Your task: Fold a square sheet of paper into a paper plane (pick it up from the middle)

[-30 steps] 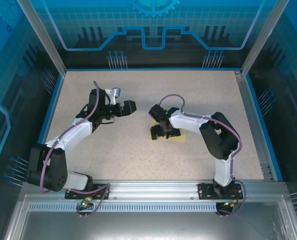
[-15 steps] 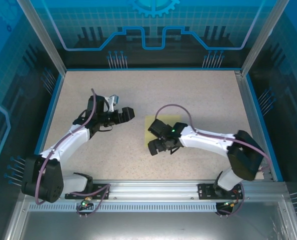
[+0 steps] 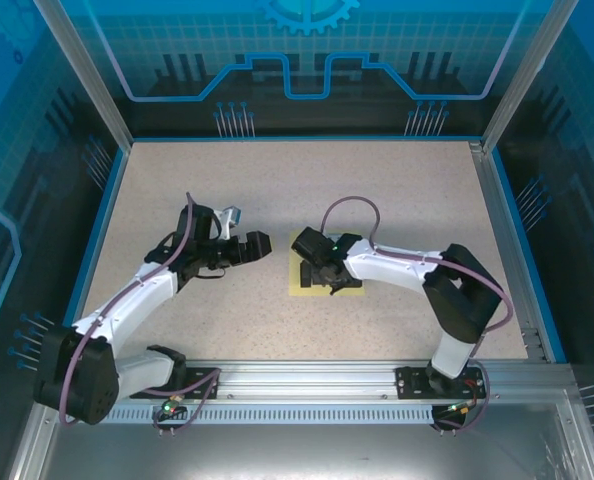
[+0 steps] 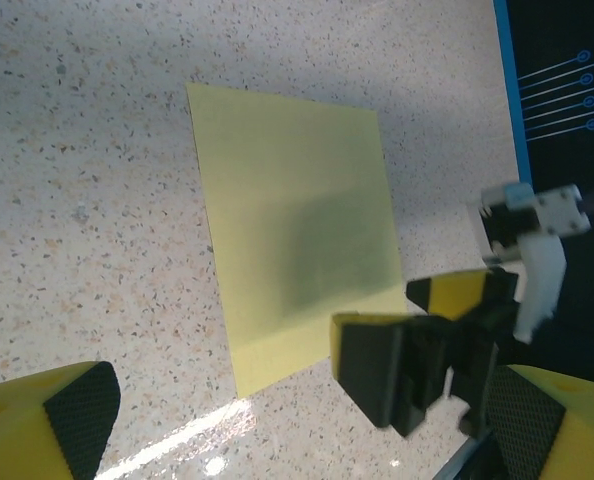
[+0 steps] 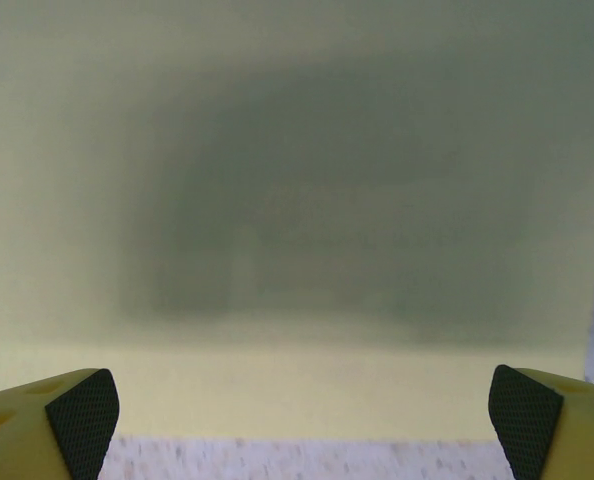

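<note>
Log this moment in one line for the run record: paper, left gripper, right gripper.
square sheet of paper: flat on table, unfolded | left gripper: open, beside the sheet, apart | right gripper: open, above the sheet

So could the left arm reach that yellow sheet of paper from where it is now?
Probably yes. The left arm's fingers are open beside the yellow sheet, with bare table between. The right arm's fingers, also open, hang over its middle, so only its left side looks free.
</note>
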You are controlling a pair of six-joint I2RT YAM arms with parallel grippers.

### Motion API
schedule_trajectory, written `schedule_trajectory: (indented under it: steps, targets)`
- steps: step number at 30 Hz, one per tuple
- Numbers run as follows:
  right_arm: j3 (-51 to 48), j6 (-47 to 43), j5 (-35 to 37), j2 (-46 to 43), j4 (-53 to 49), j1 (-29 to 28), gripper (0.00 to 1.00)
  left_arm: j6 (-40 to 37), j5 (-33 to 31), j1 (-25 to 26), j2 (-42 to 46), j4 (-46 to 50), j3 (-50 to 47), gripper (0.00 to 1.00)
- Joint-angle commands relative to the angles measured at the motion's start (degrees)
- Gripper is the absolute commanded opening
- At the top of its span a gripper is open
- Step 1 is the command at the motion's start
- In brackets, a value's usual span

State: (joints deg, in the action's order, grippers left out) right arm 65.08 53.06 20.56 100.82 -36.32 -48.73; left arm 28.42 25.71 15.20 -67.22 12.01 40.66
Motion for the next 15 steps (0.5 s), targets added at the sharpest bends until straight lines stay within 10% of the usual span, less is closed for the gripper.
schedule_trajectory:
  steps: [1,15]
  targets:
    - [2.65,-0.40,-1.04,2.79,2.68,2.57,0.99,0.80,-0.25,0.44,0.85,1.60,-1.33,0.99]
    - [8.28,-4.18,-3.24,12.15,2.14,5.52,0.99,0.92,0.94,0.66,-1.23,-0.18,-1.11,0.99]
